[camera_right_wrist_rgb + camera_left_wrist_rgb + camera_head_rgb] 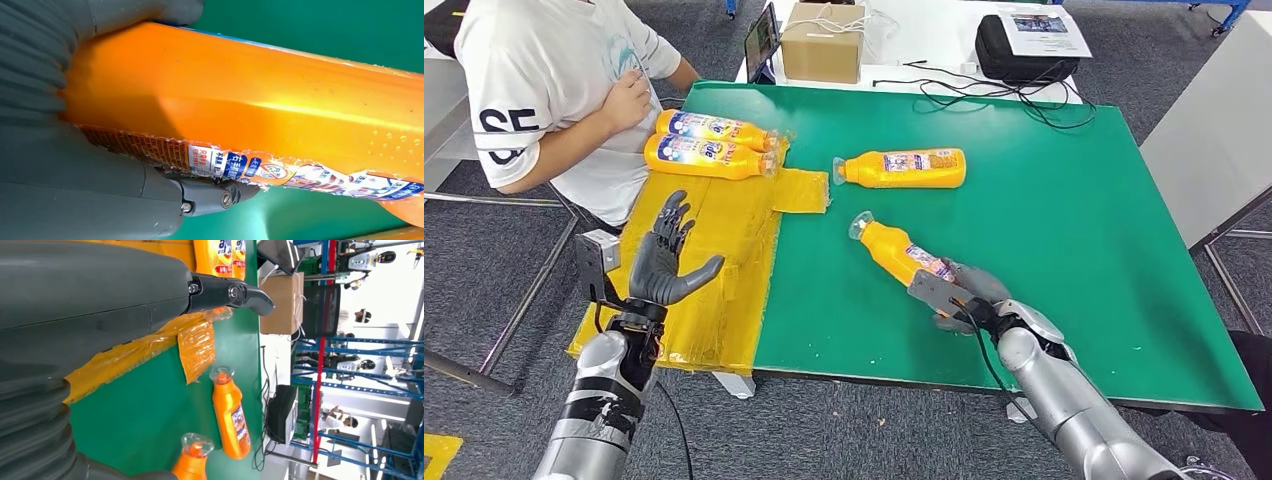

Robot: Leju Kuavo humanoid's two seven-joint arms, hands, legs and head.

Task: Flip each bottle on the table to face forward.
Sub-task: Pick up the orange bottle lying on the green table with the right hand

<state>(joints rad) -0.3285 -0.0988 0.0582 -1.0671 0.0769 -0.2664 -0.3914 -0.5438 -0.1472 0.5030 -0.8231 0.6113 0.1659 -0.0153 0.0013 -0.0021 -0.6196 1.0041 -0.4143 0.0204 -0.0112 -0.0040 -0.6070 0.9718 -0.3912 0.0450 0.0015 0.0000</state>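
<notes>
Several orange bottles lie on the green table [1044, 230]. My right hand [964, 293] grips the base of one orange bottle [902, 252] [260, 100], which lies with its clear cap toward the far left; its label shows along one side. A second bottle [902, 168] [231, 415] lies flat further back with its label up. Two more bottles [709, 145] lie side by side on the yellow sheet [724, 250] near a person. My left hand [664, 258] [100, 305] is raised above the yellow sheet, its fingers spread and holding nothing.
A person in a white shirt [554, 80] sits at the table's far left corner. A cardboard box [822, 42], a black bag [1024, 50] and cables [1024, 95] lie on the white table behind. A grey surface [1214, 130] stands to the right.
</notes>
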